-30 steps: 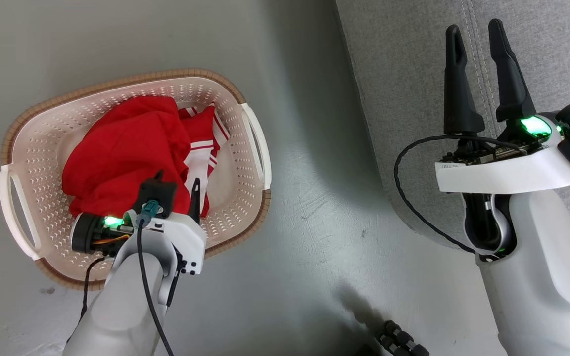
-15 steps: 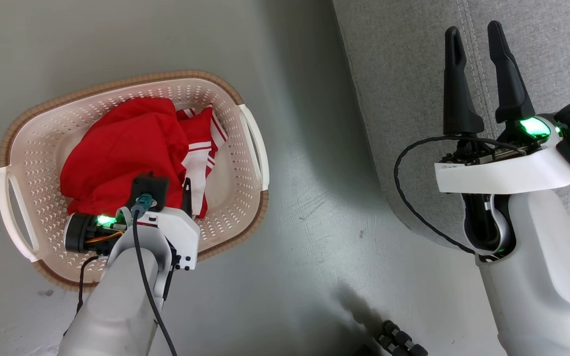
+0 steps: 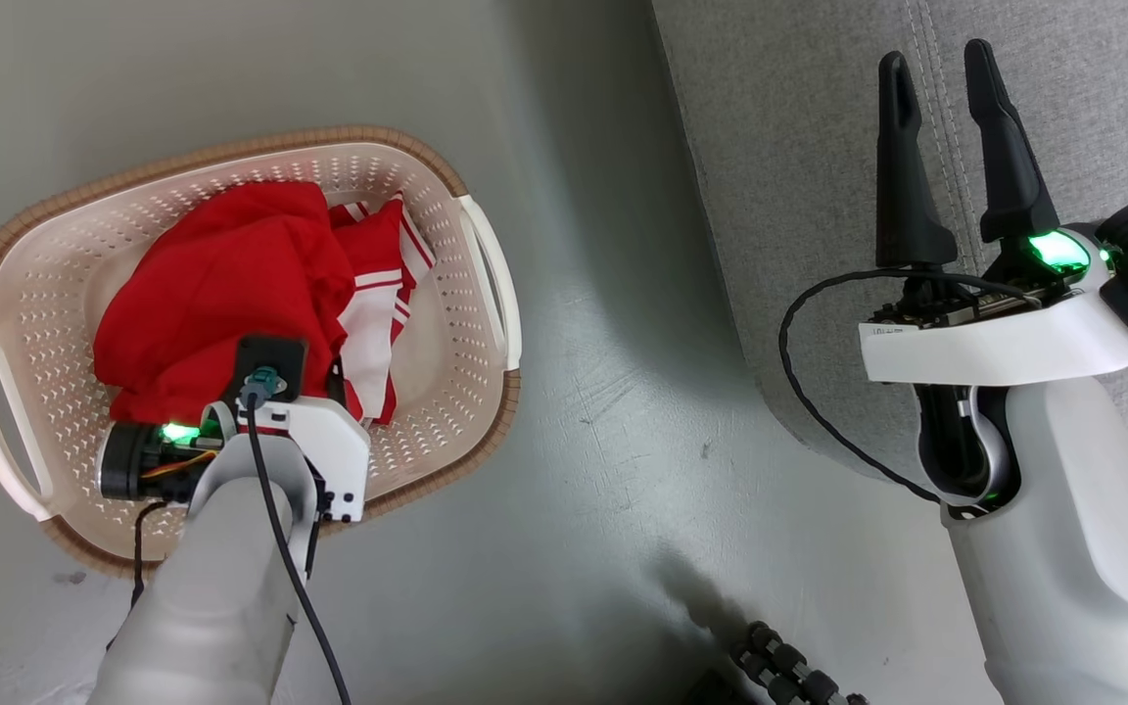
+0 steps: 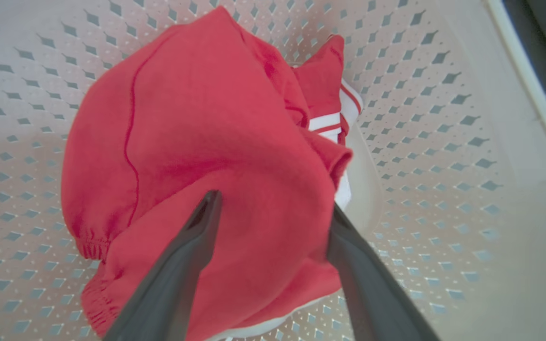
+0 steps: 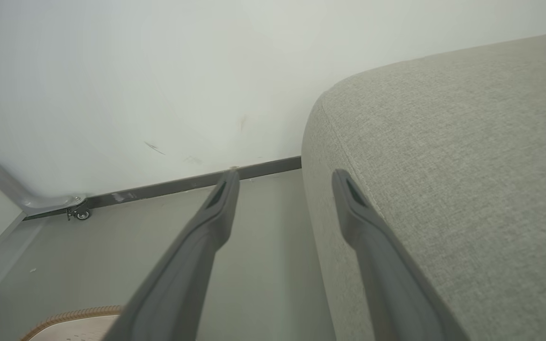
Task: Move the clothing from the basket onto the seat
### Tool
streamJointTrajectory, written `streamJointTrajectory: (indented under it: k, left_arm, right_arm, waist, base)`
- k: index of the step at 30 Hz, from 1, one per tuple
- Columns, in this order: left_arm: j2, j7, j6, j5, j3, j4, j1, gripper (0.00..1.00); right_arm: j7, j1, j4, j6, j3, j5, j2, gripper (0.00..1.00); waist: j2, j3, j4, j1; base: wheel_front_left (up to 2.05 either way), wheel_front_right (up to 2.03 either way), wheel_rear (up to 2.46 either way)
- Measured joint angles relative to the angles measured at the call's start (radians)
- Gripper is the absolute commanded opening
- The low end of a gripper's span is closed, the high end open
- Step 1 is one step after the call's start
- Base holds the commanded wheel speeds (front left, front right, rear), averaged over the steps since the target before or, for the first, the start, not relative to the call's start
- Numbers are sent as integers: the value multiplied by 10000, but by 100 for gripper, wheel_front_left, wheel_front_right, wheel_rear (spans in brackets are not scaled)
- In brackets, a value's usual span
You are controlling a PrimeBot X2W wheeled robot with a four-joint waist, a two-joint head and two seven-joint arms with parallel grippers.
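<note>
Straddling basket (image 3: pixel 466 392) clothing (image 4: pixel 206 142), left hand (image 4: pixel 274 202) is spread, right hand (image 3: pixel 934 54) likewise beside seat (image 3: pixel 799 196).

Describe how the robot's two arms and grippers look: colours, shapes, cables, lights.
The left forearm and right forearm are pale grey-white shells with white wrist brackets. The left gripper and right gripper each have two long, tapering dark jaws. A green light glows at each wrist. A black cable loops beside the right wrist; another runs along the left forearm to a teal connector.
</note>
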Motion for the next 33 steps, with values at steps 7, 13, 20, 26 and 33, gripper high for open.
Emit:
streamJointTrajectory:
  k: [7, 13, 20, 26, 33]
  left_arm:
    - [65, -38, 205, 0, 69, 102, -319, 0]
    - [61, -341, 209, -33, 161, 142, -321, 0]
    - [35, -610, 207, -104, 186, 65, -322, 0]
    - [58, -769, 194, -102, 174, -67, -322, 0]
    - [244, -897, 102, -94, 113, -303, -312, 0]
  right_arm:
    - [0, 0, 2, 0, 0, 4, 0, 100]
    - [-2, -4, 4, 0, 27, 21, 0, 100]
    - [-2, -12, 19, 0, -13, 182, 0, 100]
    - [-15, -14, 142, 0, -27, 267, 0, 100]
    - [-46, -13, 245, 0, -40, 265, 0, 100]
  waist:
    - [0, 148, 6, 0]
    - [0, 105, 69, 0]
    - [0, -46, 148, -1]
    - [0, -240, 209, 0]
    - [0, -518, 267, -1]
  base:
    - [0, 0, 0]
    - [0, 0, 0]
    - [0, 0, 0]
    - [0, 0, 0]
    - [0, 0, 0]
